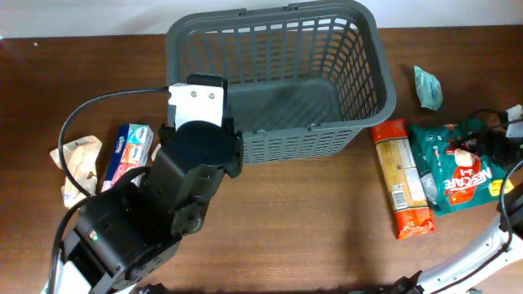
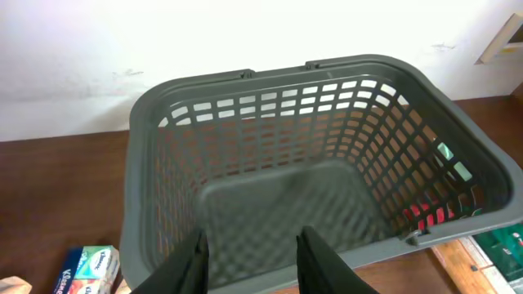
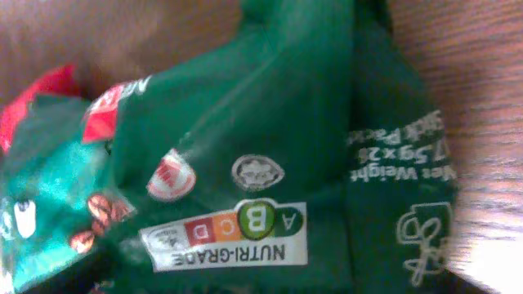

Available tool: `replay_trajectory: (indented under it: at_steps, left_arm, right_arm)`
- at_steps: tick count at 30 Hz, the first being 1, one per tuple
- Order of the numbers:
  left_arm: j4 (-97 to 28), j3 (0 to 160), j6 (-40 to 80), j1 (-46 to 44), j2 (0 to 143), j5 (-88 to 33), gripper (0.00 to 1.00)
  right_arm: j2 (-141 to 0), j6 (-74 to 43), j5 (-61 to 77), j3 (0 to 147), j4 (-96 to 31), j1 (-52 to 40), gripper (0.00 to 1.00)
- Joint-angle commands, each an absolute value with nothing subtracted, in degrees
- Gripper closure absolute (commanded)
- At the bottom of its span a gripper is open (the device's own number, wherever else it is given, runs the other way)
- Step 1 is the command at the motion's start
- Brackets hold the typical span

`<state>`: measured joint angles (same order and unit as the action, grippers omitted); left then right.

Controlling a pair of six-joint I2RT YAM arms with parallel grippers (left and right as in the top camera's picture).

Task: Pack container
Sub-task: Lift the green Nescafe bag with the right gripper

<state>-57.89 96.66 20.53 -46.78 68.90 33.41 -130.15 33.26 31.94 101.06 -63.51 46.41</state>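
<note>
Presently left pincer (image 2: pixel 252 247) hovers parted over the container (image 1: pixel 302 143); right pincer (image 1: pixel 490 145) at green packet (image 3: pixel 245 163), grip unclear.

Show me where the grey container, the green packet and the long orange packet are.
container (image 1: pixel 302 145): overhead view, near slotted wall.
green packet (image 1: pixel 459 178): overhead view, middle of printed front.
long orange packet (image 1: pixel 400 180): overhead view, middle of its length.
</note>
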Motion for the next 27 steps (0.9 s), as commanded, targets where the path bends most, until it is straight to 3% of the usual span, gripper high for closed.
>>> replay_trajectory:
  at_steps: [1, 3, 5, 7, 17, 27]
  left_arm:
    - [-58.41, 98.00, 19.57, -46.59, 68.95, 34.28, 0.71]
    - [-58.54, 98.00, 19.57, -46.59, 68.95, 34.28, 0.71]
    - [-58.61, 98.00, 19.57, -46.59, 68.95, 34.28, 0.71]
    - [-58.61, 98.00, 19.57, -46.59, 68.95, 34.28, 0.71]
    - [-58.63, 97.97, 19.59, -46.59, 69.10, 34.26, 0.71]
    - [-58.70, 97.97, 19.62, -46.59, 69.60, 34.22, 0.71]
  right_arm:
    - [-131.96, 33.65, 27.62, 100.22, -64.51, 45.25, 0.38]
    - [-131.96, 33.65, 27.46, 100.09, -64.51, 45.21, 0.56]
    - [-131.96, 33.63, 26.33, 99.72, -64.27, 44.99, 0.82]
    - [-131.96, 33.63, 26.11, 99.37, -63.96, 44.84, 0.96]
    - [-131.83, 33.67, 38.76, 100.38, -64.73, 44.53, 0.96]
    - [-131.83, 36.64, 60.80, 117.89, -81.87, 48.90, 0.96]
